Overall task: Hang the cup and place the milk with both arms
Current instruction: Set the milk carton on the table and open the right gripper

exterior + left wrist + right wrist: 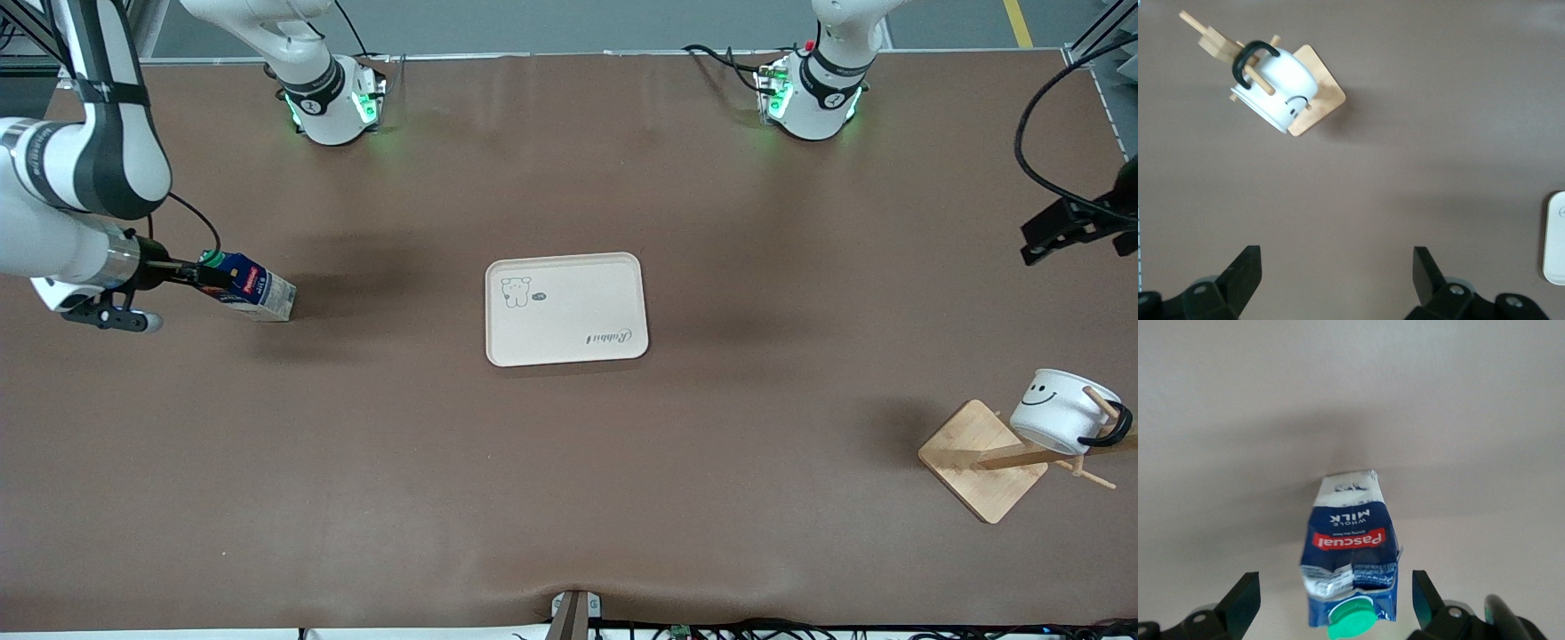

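Note:
The milk (253, 287), a dark blue carton with a green cap and red label, stands on the table at the right arm's end. My right gripper (201, 272) is open at its top. In the right wrist view the milk (1350, 547) has its cap end between the fingers of the right gripper (1336, 600), with a gap on each side. The cup (1060, 411), white with a smiley face, hangs by its black handle on a peg of the wooden rack (978, 458). My left gripper (1062, 233) is open and empty over the table at the left arm's end. In the left wrist view the left gripper (1337, 273) is well apart from the cup (1281, 83).
A cream tray (569, 342) with a bear drawing lies flat in the middle of the table; its edge shows in the left wrist view (1555, 240). The rack (1321, 100) has a square wooden base and several pegs. A black cable loops by the left gripper.

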### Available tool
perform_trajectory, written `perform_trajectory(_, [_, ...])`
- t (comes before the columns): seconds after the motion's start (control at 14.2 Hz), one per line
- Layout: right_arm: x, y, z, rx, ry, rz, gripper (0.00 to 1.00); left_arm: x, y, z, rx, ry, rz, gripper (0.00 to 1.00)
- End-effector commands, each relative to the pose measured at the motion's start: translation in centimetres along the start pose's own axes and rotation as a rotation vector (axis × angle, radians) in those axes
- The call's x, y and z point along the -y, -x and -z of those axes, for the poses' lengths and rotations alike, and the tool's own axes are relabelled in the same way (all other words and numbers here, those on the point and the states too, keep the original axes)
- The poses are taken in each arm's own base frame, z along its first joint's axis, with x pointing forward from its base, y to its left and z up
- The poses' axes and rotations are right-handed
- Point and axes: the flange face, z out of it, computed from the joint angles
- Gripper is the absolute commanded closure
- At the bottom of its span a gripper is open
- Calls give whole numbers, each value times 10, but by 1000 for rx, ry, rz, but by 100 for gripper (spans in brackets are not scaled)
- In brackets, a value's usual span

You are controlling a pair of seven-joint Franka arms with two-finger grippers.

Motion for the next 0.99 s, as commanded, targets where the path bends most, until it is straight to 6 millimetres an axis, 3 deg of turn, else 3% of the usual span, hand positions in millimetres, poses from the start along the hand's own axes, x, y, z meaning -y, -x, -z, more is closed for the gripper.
perform_trajectory(0.0, [9,-6,45,-35,7,74,0,7,20,3,23,37,39,0])
perform_trajectory(0.14, [19,-5,73,-43,11,129,0,16,31,2,35,103,71,0])
perform_trajectory(0.35, [43,12,116,-35,16,184,0,9,43,3,40,105,68,0])
perform_trajectory(0.57, [42,26,153,29,31,180,0,-4,47,8,37,107,102,0])
perform_trajectory(0.64, [40,30,164,20,34,171,0,-8,47,7,37,107,97,0])
perform_trajectory(0.71, [25,40,173,22,26,148,0,-13,46,7,36,105,88,0])
perform_trajectory(0.85, [-11,69,215,-76,-14,96,0,-28,46,8,29,98,60,0])
perform_trajectory(0.92, [-14,82,229,-108,-15,96,0,-34,46,8,28,95,49,0])
